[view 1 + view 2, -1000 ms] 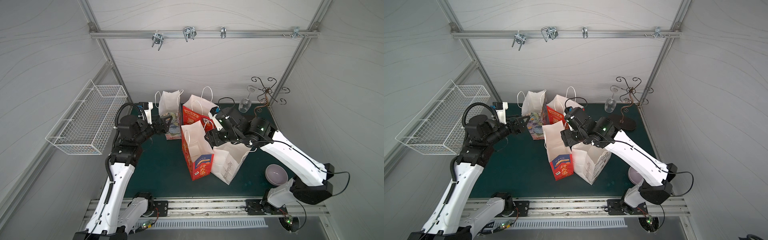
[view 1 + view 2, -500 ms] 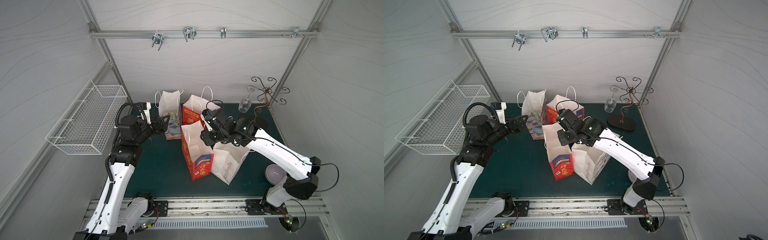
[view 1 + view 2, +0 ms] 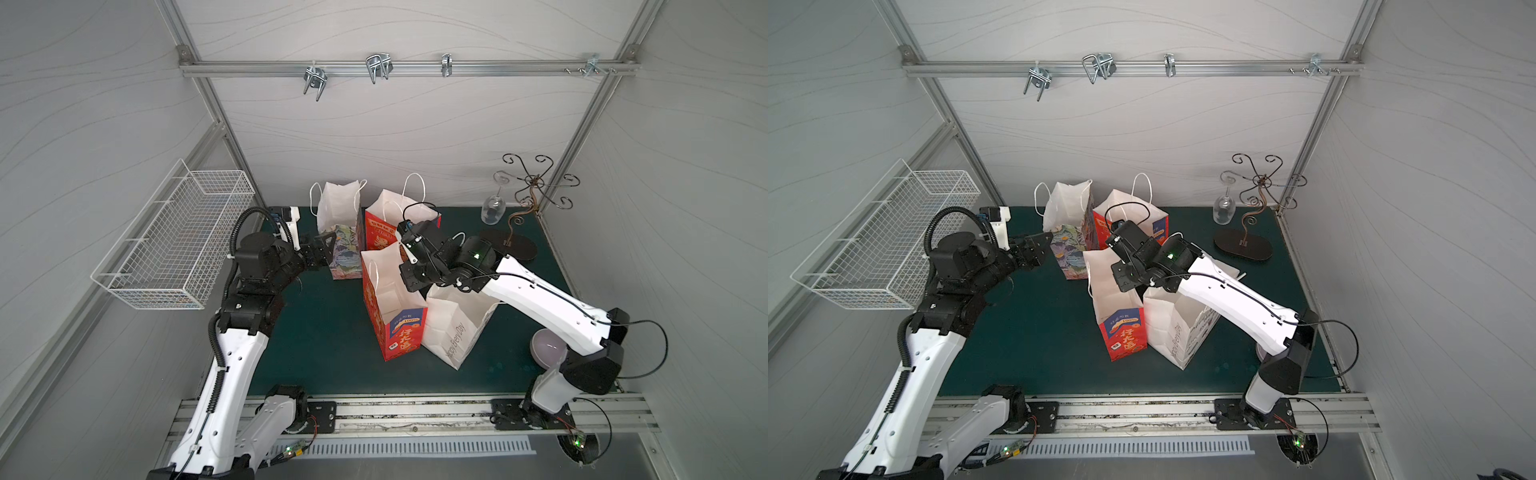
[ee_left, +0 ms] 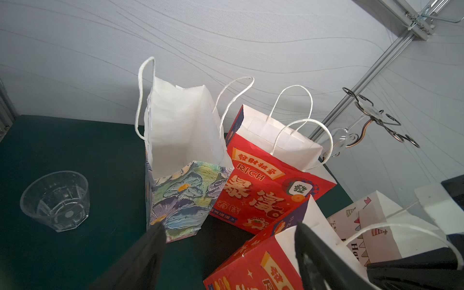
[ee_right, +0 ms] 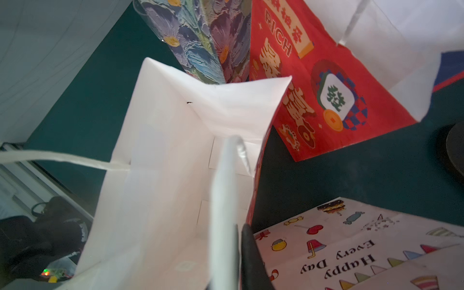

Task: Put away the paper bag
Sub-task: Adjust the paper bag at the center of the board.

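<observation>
Closing beside red bag's handle [image 5: 226, 188], right end effector [image 5: 237, 241], left end effector [image 4: 229, 231] spread, bare mat [image 3: 328, 324] alongside.

The red paper bag [image 3: 400, 334], white inside with gold characters on its front, is standing upright and open-mouthed directly beneath the right end effector [image 5: 236, 233]. Its white cord handle [image 5: 224, 190] is running up past the outside of the end effector's closed jaws. The second handle [image 5: 62, 159] is trailing off the opposite rim.
</observation>
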Robot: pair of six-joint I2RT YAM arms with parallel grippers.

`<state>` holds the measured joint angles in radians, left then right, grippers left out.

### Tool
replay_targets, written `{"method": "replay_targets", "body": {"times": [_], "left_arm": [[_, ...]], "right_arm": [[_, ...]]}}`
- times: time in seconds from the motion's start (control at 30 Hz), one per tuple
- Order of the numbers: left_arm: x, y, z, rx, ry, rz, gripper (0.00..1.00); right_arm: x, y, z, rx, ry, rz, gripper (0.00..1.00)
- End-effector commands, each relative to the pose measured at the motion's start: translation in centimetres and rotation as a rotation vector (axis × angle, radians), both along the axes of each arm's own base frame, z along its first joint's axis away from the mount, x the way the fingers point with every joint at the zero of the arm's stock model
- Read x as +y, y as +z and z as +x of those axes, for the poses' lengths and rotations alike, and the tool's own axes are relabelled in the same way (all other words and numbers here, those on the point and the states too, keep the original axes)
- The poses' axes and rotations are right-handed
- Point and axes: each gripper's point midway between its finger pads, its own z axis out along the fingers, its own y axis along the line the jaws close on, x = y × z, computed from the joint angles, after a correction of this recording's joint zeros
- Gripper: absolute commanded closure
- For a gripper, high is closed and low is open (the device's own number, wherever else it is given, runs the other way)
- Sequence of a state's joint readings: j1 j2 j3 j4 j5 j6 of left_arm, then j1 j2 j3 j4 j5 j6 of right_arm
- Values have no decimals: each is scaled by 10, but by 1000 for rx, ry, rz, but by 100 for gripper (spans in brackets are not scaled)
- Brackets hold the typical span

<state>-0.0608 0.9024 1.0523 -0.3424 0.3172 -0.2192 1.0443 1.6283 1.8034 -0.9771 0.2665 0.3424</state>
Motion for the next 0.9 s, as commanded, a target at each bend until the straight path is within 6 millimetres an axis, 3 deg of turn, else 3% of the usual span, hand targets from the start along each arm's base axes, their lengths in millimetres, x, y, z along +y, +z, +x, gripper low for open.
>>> {"method": "replay_targets", "body": {"times": [0.0, 0.23, 0.4, 0.5, 0.67, 0.87], "left_arm": [[3, 18, -17, -60, -3, 74, 16], [1, 18, -57, -102, -100, 281, 12], [-23, 17, -110, -175, -366, 499, 11], [-27, 14, -135, -202, -462, 606, 9], [-22, 7, -151, -126, -532, 701, 9], [-20, 10, -145, -114, -500, 675, 9]], "right_arm": [[18, 5, -7, -12, 133, 36, 97], [48, 13, -19, 43, 356, 150, 99], [58, 11, -20, 72, 440, 163, 96], [60, 10, -16, 74, 438, 165, 93], [62, 11, -10, 62, 429, 170, 89], [60, 12, -9, 56, 419, 165, 90]]}}
